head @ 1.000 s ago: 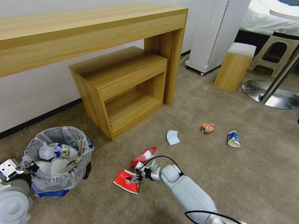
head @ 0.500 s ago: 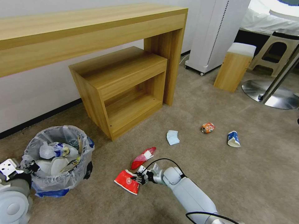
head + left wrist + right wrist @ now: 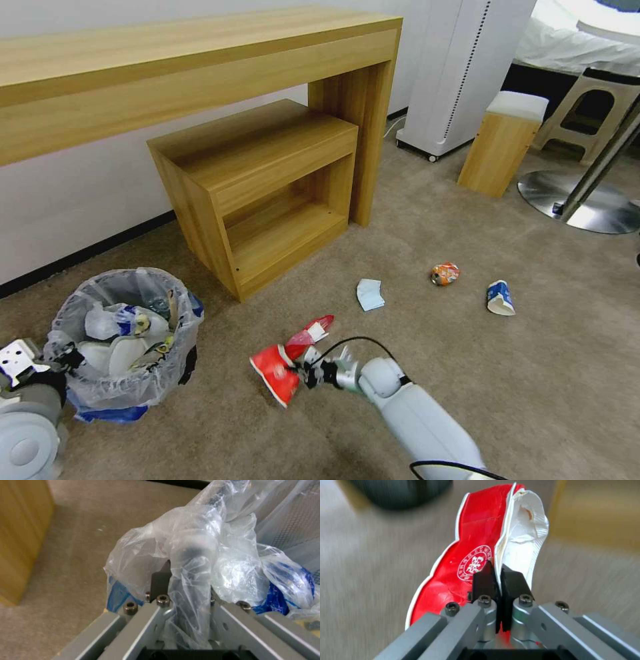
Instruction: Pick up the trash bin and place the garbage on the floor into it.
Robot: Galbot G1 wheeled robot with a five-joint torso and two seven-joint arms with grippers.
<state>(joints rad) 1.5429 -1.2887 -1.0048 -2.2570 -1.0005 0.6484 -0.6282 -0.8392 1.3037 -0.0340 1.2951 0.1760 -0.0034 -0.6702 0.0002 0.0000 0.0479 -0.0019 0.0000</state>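
right gripper [image 3: 301, 375] is pinched on a flattened red cup [image 3: 275, 375], gripping its edge so it hangs clear of the floor [image 3: 533, 373]. left gripper [image 3: 186, 597] clamps the bin [image 3: 127, 333] rim through the bag, holding it ready left of the cup. beyond the cup lie a red wrapper [image 3: 308, 335], tissue [image 3: 369, 294], can [image 3: 445, 273] and cup [image 3: 500, 297]; nothing blocks the way.

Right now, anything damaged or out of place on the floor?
Litter on the carpet: a crushed orange can, a paper cup on its side, a blue tissue. The right gripper pinches a flattened red cup.
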